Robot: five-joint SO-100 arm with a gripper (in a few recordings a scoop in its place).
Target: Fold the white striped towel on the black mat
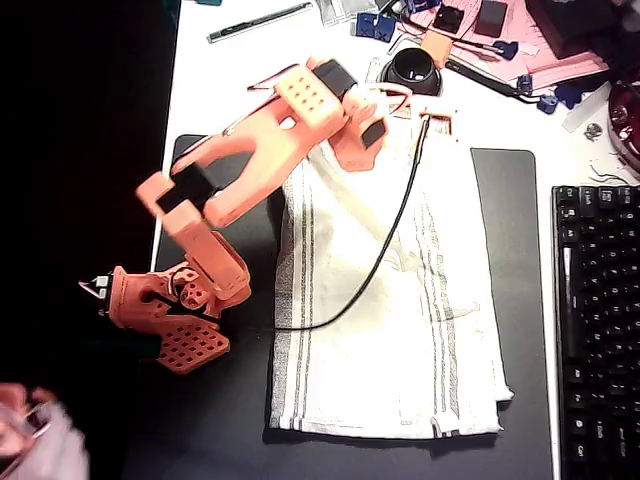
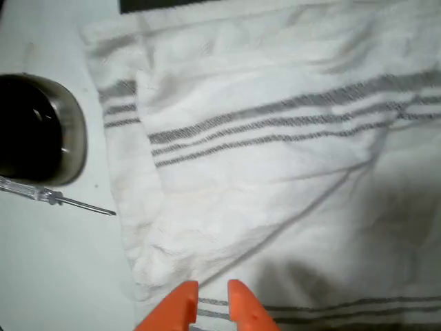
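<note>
Where it lies spread lengthwise down the black mat, the white striped towel covers the mat's middle and reaches past the mat's far edge onto the white table in the overhead view. Its cloth is wrinkled, with groups of thin grey stripes running near each long edge, and its near right corner is bunched and turned over. A thin black cable curves across the towel from the arm's wrist down to the mat at the towel's left edge.

At the towel's far end, the orange gripper hangs low over the cloth; in the wrist view its two fingertips stand close together with only a narrow gap between them, and whether they pinch any fabric I cannot tell. The same view shows the towel's end folded over itself, with stripes crossing at an angle.

Just beyond that end, a round black cup sits on the table, with a clear-handled screwdriver beside it. A black keyboard lies to the mat's right in the overhead view.
</note>
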